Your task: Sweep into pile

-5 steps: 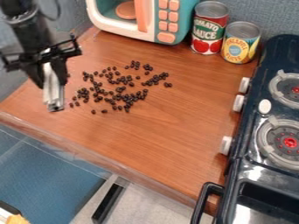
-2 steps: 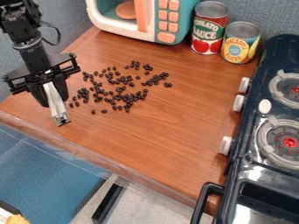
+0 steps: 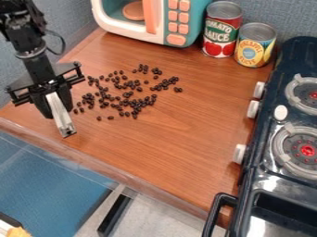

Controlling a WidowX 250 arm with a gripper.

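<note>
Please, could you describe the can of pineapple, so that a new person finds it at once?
Look at the black stove on the right. Just beyond its upper left corner stand two cans; choose the shorter one, with the yellow-and-blue label, not the red can.

A hand could pass between beans (image 3: 127, 94) and stove (image 3: 263, 134), but cans (image 3: 222, 32) block the far side.

camera view | from high on the open side of the counter (image 3: 173, 139) | angled down, facing the back wall (image 3: 263, 10) | close enough that the frame crops the stove (image 3: 266, 111) at right and toy microwave (image 3: 162, 21) at top
</note>
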